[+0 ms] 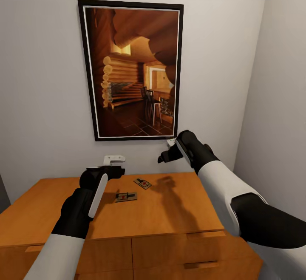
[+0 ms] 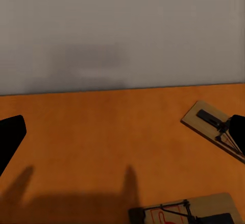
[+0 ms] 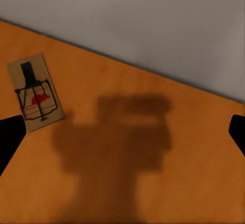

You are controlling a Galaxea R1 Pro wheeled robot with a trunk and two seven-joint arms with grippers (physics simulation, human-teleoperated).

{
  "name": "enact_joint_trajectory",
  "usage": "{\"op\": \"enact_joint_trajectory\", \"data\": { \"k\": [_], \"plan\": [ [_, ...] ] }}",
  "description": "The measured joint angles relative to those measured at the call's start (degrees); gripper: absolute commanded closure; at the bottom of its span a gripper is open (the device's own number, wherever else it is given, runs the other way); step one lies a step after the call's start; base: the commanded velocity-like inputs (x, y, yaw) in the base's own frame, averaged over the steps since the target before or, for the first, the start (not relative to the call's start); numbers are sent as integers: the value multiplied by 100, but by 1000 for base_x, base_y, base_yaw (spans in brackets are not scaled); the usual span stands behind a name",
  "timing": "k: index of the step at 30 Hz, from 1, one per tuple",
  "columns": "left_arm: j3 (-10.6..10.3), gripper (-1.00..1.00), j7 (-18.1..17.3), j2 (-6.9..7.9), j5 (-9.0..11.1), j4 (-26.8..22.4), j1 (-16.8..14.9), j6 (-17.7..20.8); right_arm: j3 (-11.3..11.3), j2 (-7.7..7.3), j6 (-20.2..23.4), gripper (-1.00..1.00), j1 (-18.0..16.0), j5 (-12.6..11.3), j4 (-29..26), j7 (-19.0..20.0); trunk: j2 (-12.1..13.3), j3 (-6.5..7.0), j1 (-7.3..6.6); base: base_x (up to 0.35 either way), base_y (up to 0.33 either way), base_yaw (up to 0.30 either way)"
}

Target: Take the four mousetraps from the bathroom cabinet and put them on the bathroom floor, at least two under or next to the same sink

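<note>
So the robot's parked in front of the cabinet, both arms raised over its orange-brown top; two mousetraps lie flat up there, nothing on either of them. The near trap sits roughly mid-top, just beside the left gripper on its inner side; its long axis runs pretty much along the cabinet's width, only slightly tilted. The far trap is a bit further back toward the wall and closer to the right arm; its long axis is skewed diagonally, one short end aimed back-left at the wall, the other forward-right. The two are near each other but not touching.

The left gripper hovers low over the top with nothing in it; in the left wrist view its dark fingertips sit way out at the frame edges, so the jaws are spread wide; both traps show there on the wood. The right gripper hangs higher, up by the bottom edge of the framed picture, throwing a shadow on the wood; its wrist view has fingertips at opposite edges too, so wide apart and holding nothing, with one trap off to the side, red mark on its board.

A small white bracket is on the left gripper itself.
</note>
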Motion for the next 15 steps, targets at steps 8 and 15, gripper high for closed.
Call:
{"op": "enact_joint_trajectory", "data": {
  "k": [8,15],
  "plan": [
    [0,-100,-1,1,9,0,-2,0,-25,0,0,-100,-14,-18,239,16,0,0,0,0,0,0],
    [0,-100,12,7,-3,0,-2,-6,-30,0,0,-100,-16,-15,267,41,0,0,-2,126,0,0]
  ]
}}
